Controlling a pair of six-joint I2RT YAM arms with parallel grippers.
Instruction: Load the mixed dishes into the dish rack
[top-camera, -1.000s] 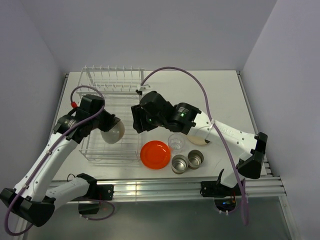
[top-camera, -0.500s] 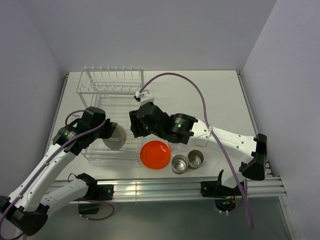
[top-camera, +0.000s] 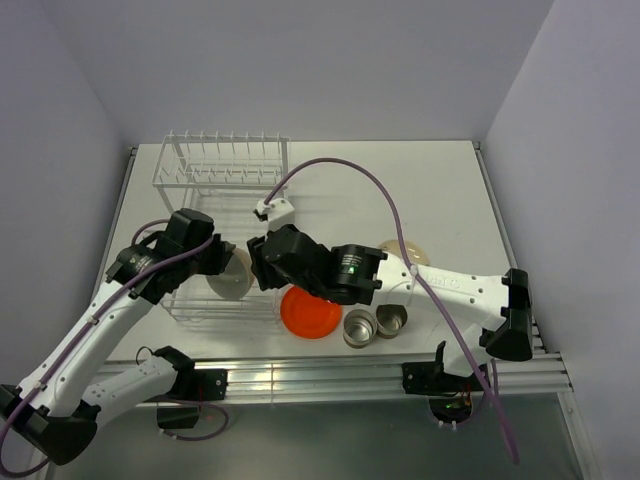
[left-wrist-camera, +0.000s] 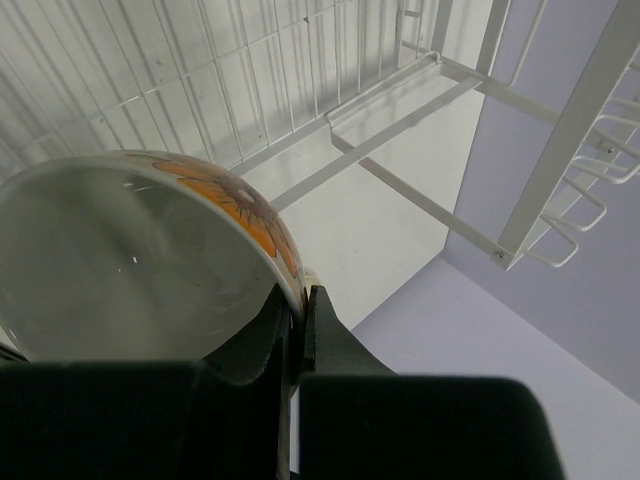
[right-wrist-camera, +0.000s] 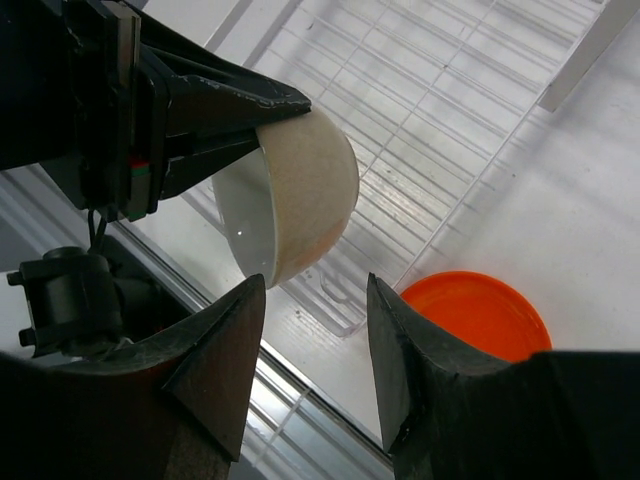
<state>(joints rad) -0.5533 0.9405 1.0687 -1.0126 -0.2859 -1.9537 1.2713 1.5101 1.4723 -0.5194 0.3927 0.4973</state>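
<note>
- Nearest, two small steel cups (top-camera: 359, 328) (top-camera: 392, 319) stand touching on the white table (top-camera: 460, 190), open mouths up.
- A flat orange-red plate (top-camera: 308, 314) lies at 9 o'clock of the cups, just beside them. Its far rim is hidden under the right arm.
- The right arm stretches from its base at the near right edge toward 9 o'clock, with the wrist over the plate's far rim. The right gripper (right-wrist-camera: 313, 290) has its two fingers spread apart with nothing between them. It points at the bowl.
- The left arm rises from the near left corner, bends at the elbow and turns its wrist toward 3 o'clock over the rack. The left gripper (left-wrist-camera: 297, 300) is pinched on the rim of a white-beige bowl with an orange flower pattern (left-wrist-camera: 120, 260), one finger inside and one outside.
- The bowl is tipped on its side over the near right part of the basket of the white wire dish rack (top-camera: 215, 200). Whether it touches the wire floor cannot be told.
- A cream plate (top-camera: 408, 250) lies on the table at 1 o'clock of the cups, partly hidden behind the right arm.
- At 12 o'clock, the rack's raised row of upright prongs (top-camera: 225, 140) stands at its far end.
</note>
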